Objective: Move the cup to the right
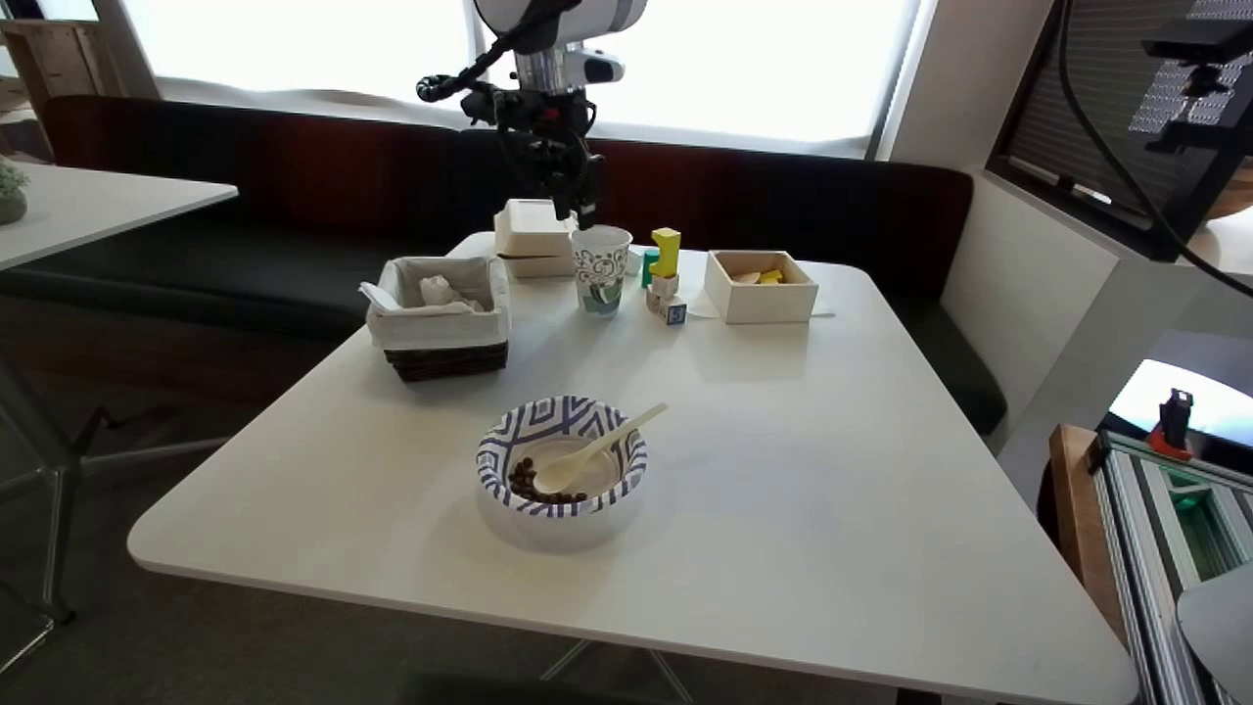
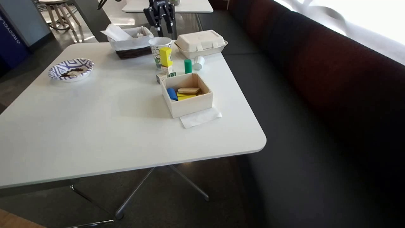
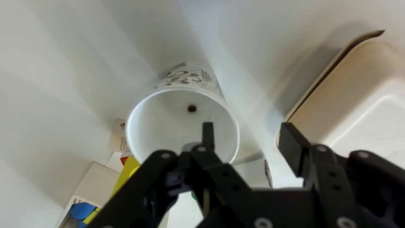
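Observation:
The cup, white with dark curls and a green patch, stands upright on the table; it shows in both exterior views and the wrist view. A small dark speck shows inside it. My gripper is open and holds nothing. In the wrist view one finger appears over the cup's opening and the other outside its rim, beside the takeout box. In both exterior views the gripper is just above the cup's rim. I cannot tell whether a fingertip is below the rim.
A closed takeout box stands beside the cup. Stacked blocks, a green cylinder and a small white cylinder are close by. A cloth-lined basket, a wooden box and a patterned bowl with a spoon share the table.

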Robot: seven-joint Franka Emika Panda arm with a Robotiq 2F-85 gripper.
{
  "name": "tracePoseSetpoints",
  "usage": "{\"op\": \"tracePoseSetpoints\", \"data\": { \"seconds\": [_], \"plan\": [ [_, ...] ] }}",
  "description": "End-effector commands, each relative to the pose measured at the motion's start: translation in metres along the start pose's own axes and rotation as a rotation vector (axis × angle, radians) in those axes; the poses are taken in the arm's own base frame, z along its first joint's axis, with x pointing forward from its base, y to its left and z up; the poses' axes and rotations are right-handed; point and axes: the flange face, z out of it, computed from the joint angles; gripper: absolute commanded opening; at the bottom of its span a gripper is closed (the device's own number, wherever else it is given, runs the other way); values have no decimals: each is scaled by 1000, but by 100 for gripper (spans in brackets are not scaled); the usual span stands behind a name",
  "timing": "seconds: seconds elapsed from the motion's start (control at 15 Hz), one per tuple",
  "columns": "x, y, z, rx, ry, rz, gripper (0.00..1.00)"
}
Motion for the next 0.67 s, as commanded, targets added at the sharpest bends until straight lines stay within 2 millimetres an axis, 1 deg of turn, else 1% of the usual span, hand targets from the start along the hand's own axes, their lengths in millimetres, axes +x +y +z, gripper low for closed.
{"op": "tracePoseSetpoints", "data": {
  "seconds": [0.0, 0.07, 0.13, 0.27, 0.6],
  "plan": [
    [-1, 3, -41, 34, -69, -72, 89],
    [-3, 5, -52, 58, -79, -148, 96],
    [-4, 7, -59, 82, -51, -218, 100],
    [-4, 17, -72, 96, -48, -333, 100],
    [9, 53, -86, 124, -67, -614, 100]
  ]
}}
